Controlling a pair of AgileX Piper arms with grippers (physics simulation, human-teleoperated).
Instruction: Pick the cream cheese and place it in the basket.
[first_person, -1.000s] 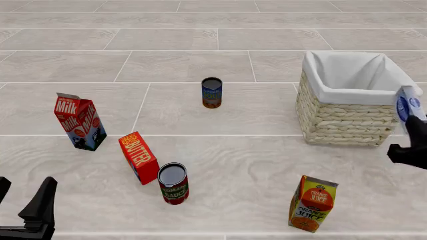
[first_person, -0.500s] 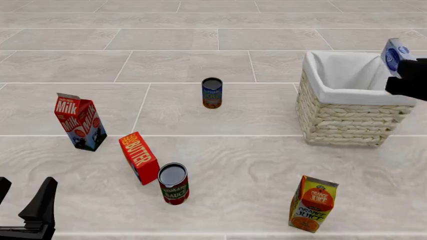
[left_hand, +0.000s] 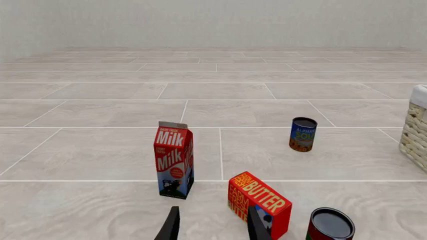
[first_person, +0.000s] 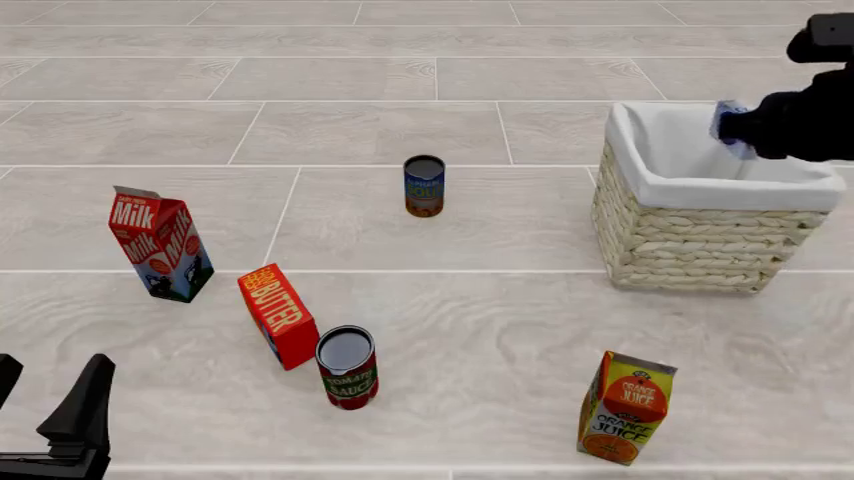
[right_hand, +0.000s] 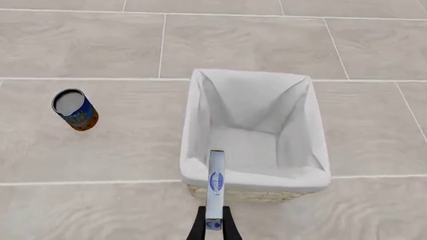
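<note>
Right gripper (right_hand: 213, 227) is clamped on the cream cheese (right_hand: 214, 187), its two dark fingers (right_hand: 197, 231) pressed against the box's broad faces. In the right wrist view the box shows edge-on, thin and white with blue marks, held above the near rim of the basket (right_hand: 193, 125). In the front view the right gripper (first_person: 747, 128) hangs over the basket (first_person: 694, 240) at its far right side, and only a bluish corner of the cream cheese (first_person: 727, 118) shows ahead of the dark arm. Whether the box touches the white lining cannot be told.

Left gripper (left_hand: 212, 227) sits low at the near left of the table, fingers spread apart and holding nothing; in the front view it (first_person: 47, 420) is well apart from every item.

Other items on the table: a milk carton (first_person: 160, 244) at left, a tilted butter box (first_person: 278, 315) just beside a tomato sauce can (first_person: 347, 367), a soup can (first_person: 424, 186) farther back, and an orange juice carton (first_person: 626, 407) near front right.
</note>
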